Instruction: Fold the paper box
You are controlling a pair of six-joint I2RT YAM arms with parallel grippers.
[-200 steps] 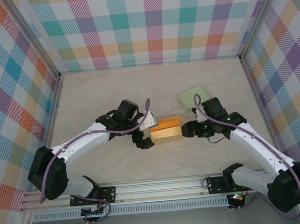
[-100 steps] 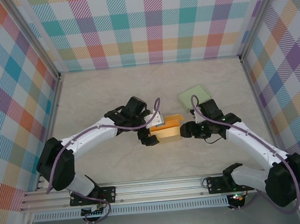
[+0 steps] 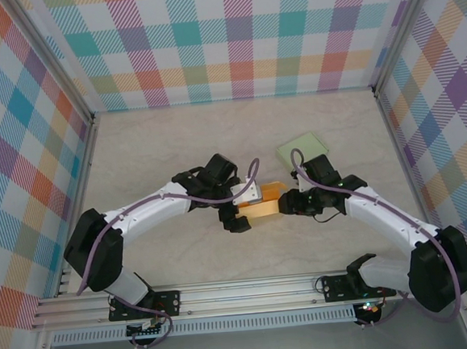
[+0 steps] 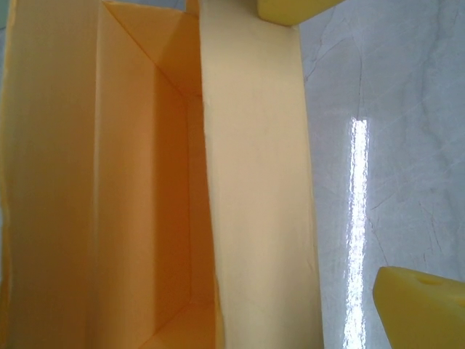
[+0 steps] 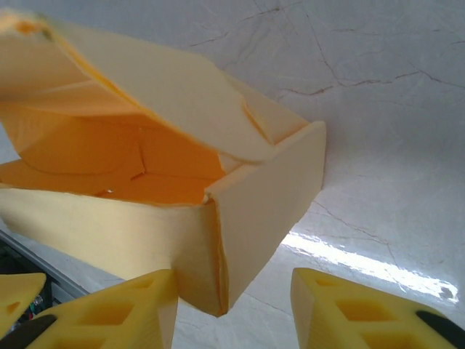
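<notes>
**Item: paper box** (image 3: pixel 260 203), yellow-orange card. This is our landmark for the rest of the entry. It sits on the pale table (image 3: pixel 175 147) between the two grippers.

**Condition of fold:** We judge it partly done. The side walls stand up and the floor is formed. In the right wrist view, one broad flap (image 5: pixel 167 94) leans over the opening without being tucked in, and the end wall (image 5: pixel 269 196) bows slightly. We take it that closing and seating the flaps is what remains.

**Contents:** We see nothing inside, only bare orange card in the left wrist view (image 4: pixel 138 189).

**Left gripper** (image 3: pixel 240 209): at the box's left end, fingers spread wide. One pad (image 4: pixel 290 9) is over the rim of the long wall and the other is well off to the side, so nothing is pinched.

**Right gripper** (image 3: pixel 288 205): at the box's right end. Its pads (image 5: pixel 109 313) straddle the near corner at a moderate spread. One pad is just beside the long wall, and there is a visible gap between the other and the end wall, so we record no grip.

**Also present:** a flat green sheet (image 3: pixel 303 148), beyond the box's right end and apart from it.
</notes>
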